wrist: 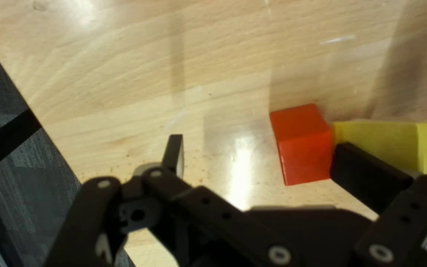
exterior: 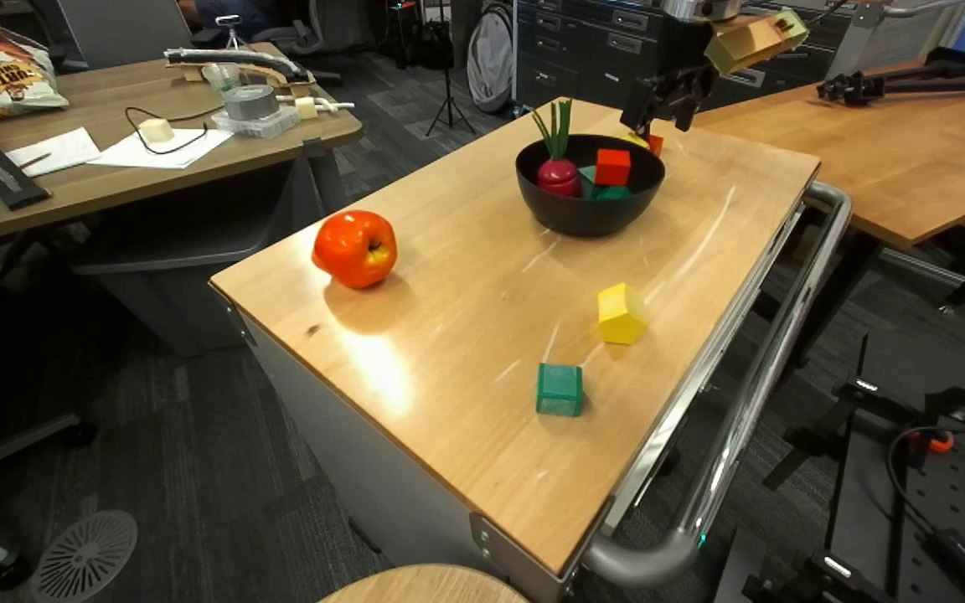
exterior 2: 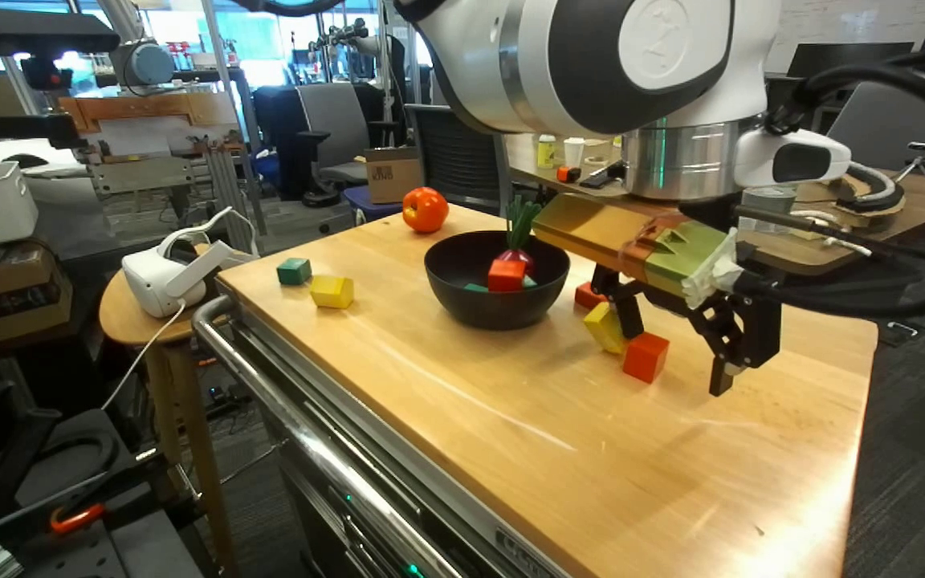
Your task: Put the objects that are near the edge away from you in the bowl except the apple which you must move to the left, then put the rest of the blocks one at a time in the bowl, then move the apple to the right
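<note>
Jaws spread wide and nothing in their grasp, a robot gripper hangs low over a wooden tabletop. A red cube sits in the gap between its fingers, closer to one of them; in the wrist view that finger overlaps a yellow block just beside the cube, and whether it touches either cannot be told. A red block, partly hidden, lies behind the yellow one in an exterior view, near a wide black bowl. Inside the bowl, in both exterior views, a dark red toy fruit with a tall green stalk shares space with a red-orange cube and green pieces. The apple, glossy and bright, rests on the tabletop well apart from the bowl, near an edge. A green cube and a second yellow block sit near each other toward the side with a metal rail. A white headset rests on a round wooden stool near one corner.
</note>
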Robot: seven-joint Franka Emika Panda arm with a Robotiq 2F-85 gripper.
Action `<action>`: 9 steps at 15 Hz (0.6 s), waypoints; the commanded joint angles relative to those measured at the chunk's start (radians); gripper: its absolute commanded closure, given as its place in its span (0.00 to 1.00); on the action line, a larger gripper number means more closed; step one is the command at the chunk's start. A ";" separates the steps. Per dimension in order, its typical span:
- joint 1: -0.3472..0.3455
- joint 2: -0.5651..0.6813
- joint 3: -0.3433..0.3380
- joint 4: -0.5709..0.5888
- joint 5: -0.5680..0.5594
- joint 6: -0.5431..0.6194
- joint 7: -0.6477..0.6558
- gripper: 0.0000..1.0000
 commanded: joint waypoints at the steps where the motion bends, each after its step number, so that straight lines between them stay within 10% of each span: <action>1: 0.006 0.028 -0.010 0.018 -0.021 -0.027 -0.002 0.00; 6: 0.011 0.044 -0.007 0.024 -0.026 -0.040 0.001 0.00; 9: 0.014 0.043 -0.006 0.027 -0.028 -0.040 0.002 0.28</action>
